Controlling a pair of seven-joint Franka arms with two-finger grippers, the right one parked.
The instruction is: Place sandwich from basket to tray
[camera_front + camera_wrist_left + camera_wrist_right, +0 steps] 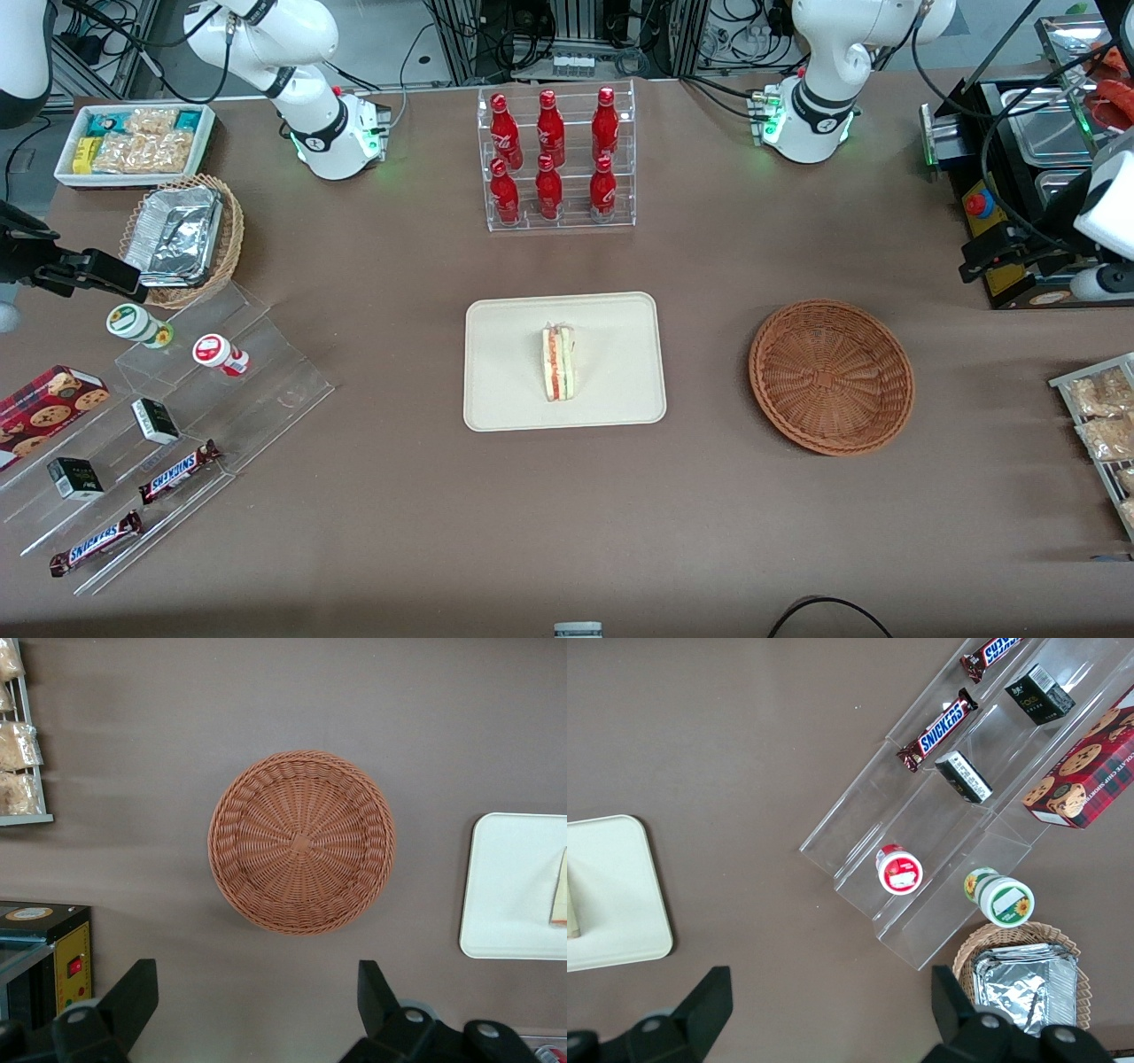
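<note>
Brown cloth covers the whole table [567, 523], and the part nearest the front camera is bare. A little farther in sits the cream tray [496, 372], and the sandwich [559, 363] lies on it, near the middle, with its red and green stripes showing along the cut edge. The brown woven basket [831, 376] sits beside the tray, toward the working arm's end of the table, and nothing is in it. So the job is not done yet. The gripper [257, 1010] hangs high above the table near the basket, with its two fingers spread wide apart and nothing held between them. The sandwich is probably light and soft, and its clear wrap may be slippery. A hard squeeze could squash the bread. The best place to hold it would be on the two flat bread sides, gently. The tray has only a low rim, so the sandwich could slide off if bumped. Plenty of open cloth lies all around the tray and the basket for moving. Farther back stands a clear rack of red bottles [556, 158], well apart from both.
</note>
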